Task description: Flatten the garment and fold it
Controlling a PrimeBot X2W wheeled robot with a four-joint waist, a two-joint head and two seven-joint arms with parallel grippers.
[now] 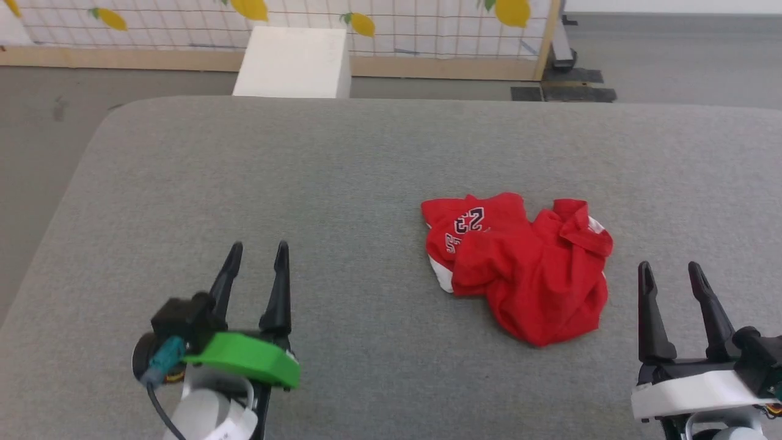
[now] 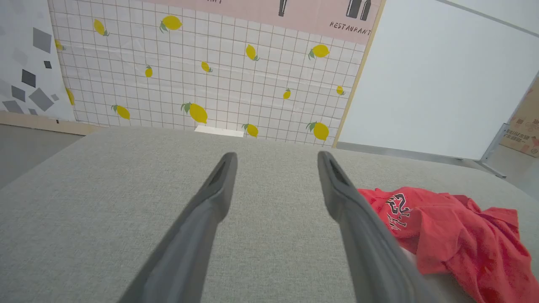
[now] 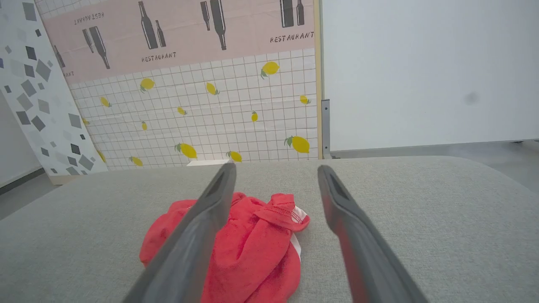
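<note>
Nothing of the task looks done yet: the red garment (image 1: 519, 263) lies as a crumpled heap on the grey worktop (image 1: 305, 171), bunched over itself, with its 23 print showing on its far left part, a white trim edge peeking out at its left side and a hemmed flap turned over at its far right. The left tool (image 1: 258, 245) hangs well to the left of the garment and nearer the robot, its 2 fingers spread wide and holding nothing. The right tool (image 1: 669, 267) stands near the garment's right edge, likewise spread wide and empty, apart from the cloth. By my reading both steps remain: the heap must be caught at its edges, drawn out flat, and only then folded
</note>
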